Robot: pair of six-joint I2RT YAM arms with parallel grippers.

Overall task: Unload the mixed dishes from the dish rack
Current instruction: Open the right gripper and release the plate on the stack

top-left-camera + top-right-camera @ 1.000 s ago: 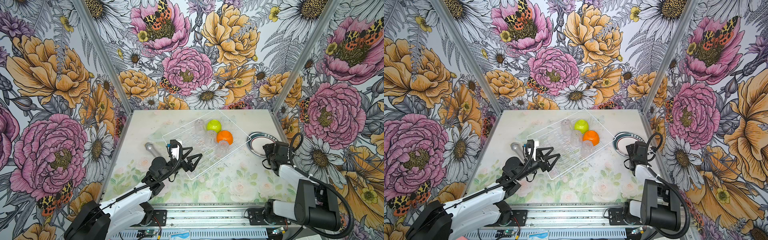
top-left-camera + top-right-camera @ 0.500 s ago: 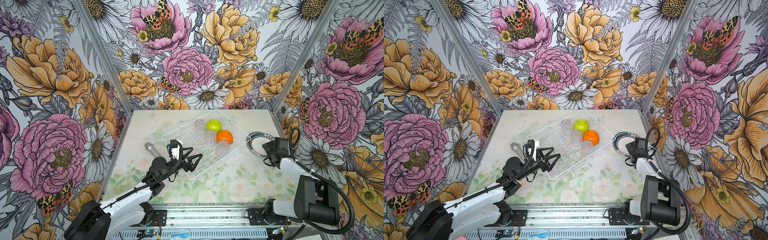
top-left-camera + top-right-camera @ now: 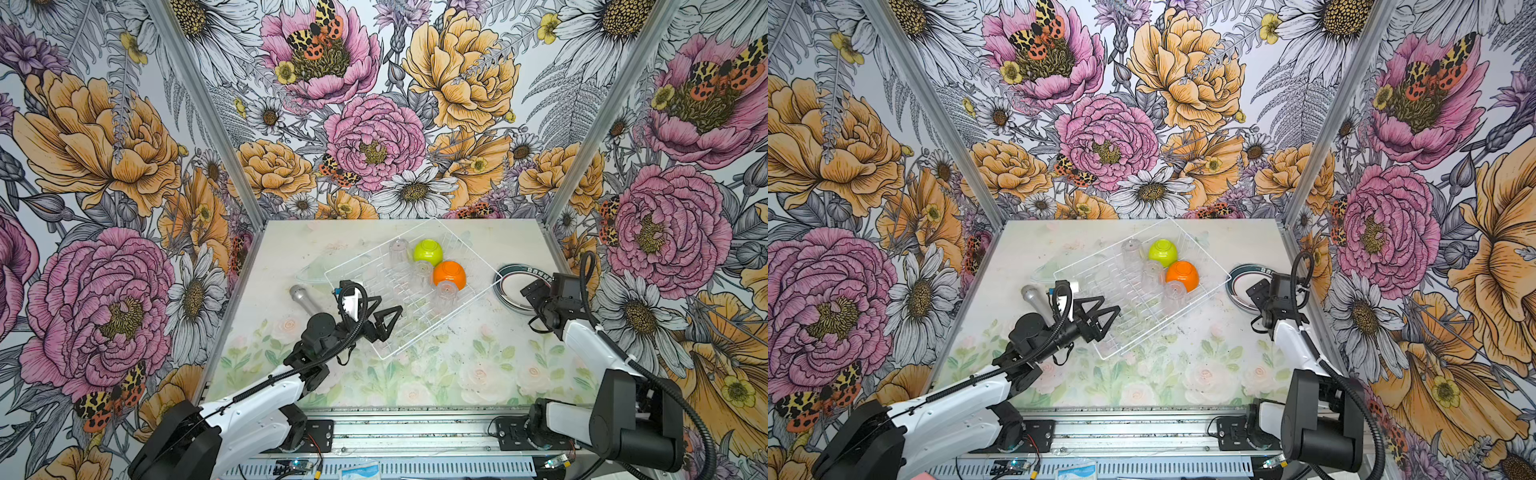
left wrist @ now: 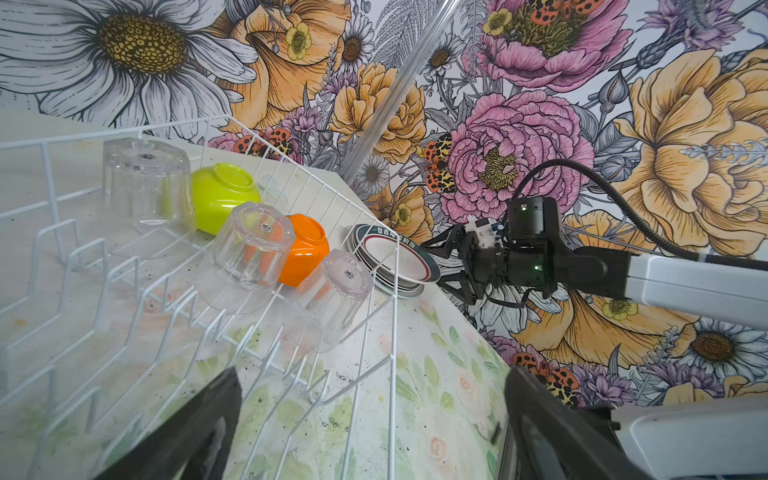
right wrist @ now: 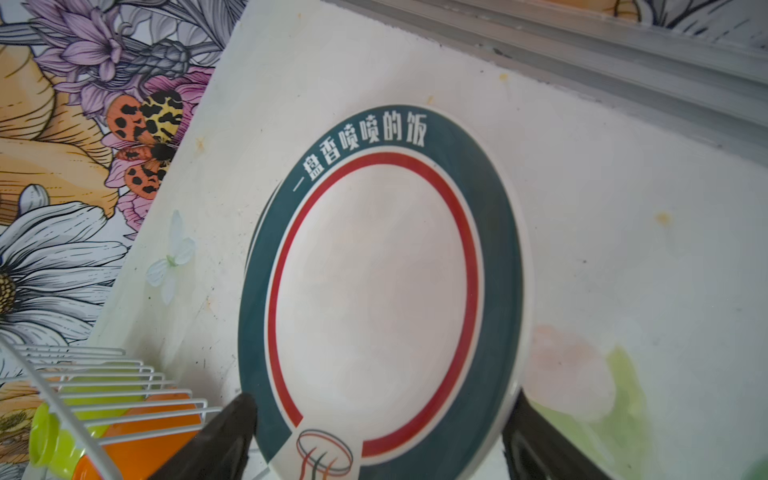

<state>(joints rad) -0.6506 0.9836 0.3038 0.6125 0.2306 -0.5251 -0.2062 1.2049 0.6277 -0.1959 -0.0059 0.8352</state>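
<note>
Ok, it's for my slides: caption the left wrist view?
Upturned tumblers, lime-green bowl and orange bowl sit in the dish rack; right gripper open beside stacked plates.

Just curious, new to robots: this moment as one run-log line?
left end effector: open, over white wire dish rack | right end effector: open, at stacked dark-rimmed white plates

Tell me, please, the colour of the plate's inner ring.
Red; the inner ring shows best in the right wrist view.

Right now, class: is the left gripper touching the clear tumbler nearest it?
Apart. The left wrist view shows the left gripper, jaws open, well short of that tumbler, with bare dish rack wires between them.
</note>
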